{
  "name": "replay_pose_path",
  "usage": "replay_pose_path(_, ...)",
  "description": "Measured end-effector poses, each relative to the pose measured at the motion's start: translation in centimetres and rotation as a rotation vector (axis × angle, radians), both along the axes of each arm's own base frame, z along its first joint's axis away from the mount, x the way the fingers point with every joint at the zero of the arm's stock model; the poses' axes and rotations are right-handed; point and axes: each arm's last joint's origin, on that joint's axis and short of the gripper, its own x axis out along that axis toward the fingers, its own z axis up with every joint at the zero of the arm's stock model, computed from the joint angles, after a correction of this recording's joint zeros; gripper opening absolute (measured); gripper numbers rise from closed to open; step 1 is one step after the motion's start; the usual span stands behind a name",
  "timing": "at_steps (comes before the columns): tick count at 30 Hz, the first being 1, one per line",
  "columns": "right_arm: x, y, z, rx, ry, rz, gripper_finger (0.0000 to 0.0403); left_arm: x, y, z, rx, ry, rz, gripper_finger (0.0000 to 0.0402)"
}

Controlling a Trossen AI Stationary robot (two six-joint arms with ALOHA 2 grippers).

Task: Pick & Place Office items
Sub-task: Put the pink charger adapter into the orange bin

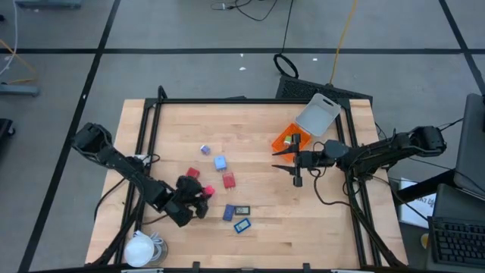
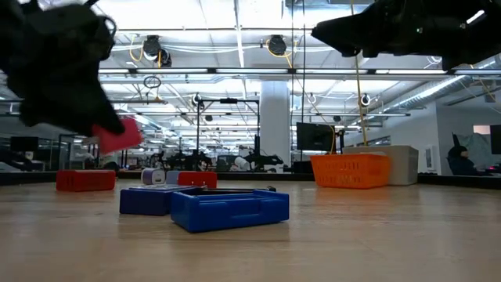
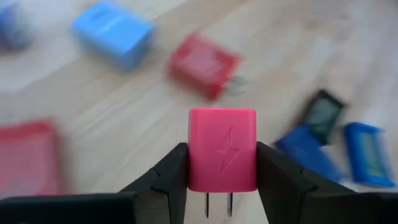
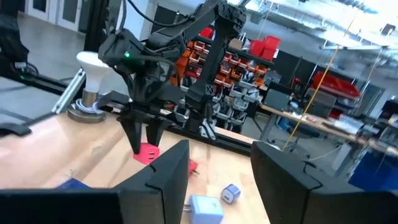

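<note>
Wooden tabletop (image 1: 265, 227) fills the middle of the frame; lower left, the left hand (image 3: 222, 163) clamps a red charger block (image 3: 222, 149), lifted; right hand (image 1: 284, 161) hovers right of centre, half-open, empty.

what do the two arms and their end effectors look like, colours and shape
Both arms are dark, near black, built of slim jointed links. The left end effector and the right end effector each end in two flat wedge-shaped black fingers. A black cable loops under the right arm, and a green light glows on the left wrist.
</note>
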Motion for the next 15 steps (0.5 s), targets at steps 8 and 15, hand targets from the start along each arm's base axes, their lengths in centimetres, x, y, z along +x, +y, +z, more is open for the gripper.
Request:
replay_pose_path(8,0.0,0.0,-0.2,0.171,0.028,0.018,0.0161,3.1,0.4,2.0,0.161,-0.164,-0.210,0.0158)
replay_pose_path(15,0.3,1.1,-0.9,0.239,0.071,0.069,0.0161,4.8,1.7,3.5,0.326,-0.255,-0.276,0.0150)
